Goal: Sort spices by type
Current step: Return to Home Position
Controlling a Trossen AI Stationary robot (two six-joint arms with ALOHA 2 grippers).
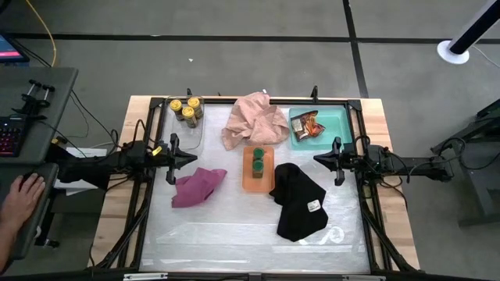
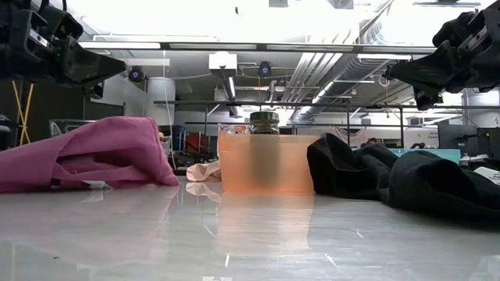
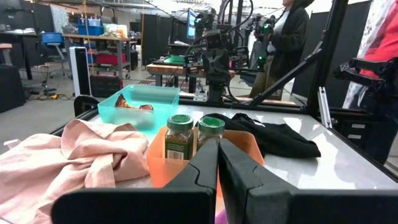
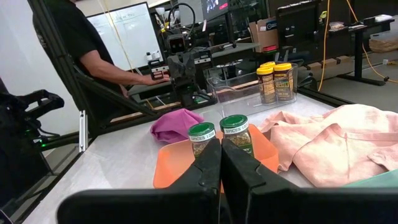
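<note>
Two green-lidded jars (image 1: 258, 158) stand in the orange tray (image 1: 248, 181) at the table's middle; they also show in the left wrist view (image 3: 180, 135) and the right wrist view (image 4: 236, 132). Several yellow-lidded jars (image 1: 186, 108) stand in a clear tray at the far left. A red-brown packet lies in the teal tray (image 1: 337, 125) at the far right. My left gripper (image 1: 194, 158) is shut and empty, left of the orange tray. My right gripper (image 1: 317, 159) is shut and empty, right of it. Both hover above the table.
A light pink cloth (image 1: 254, 119) lies bunched at the far middle, a magenta cloth (image 1: 198, 187) near my left gripper, a black cloth (image 1: 299, 200) right of the orange tray. A person's hand (image 1: 22, 193) rests at a desk off the table's left.
</note>
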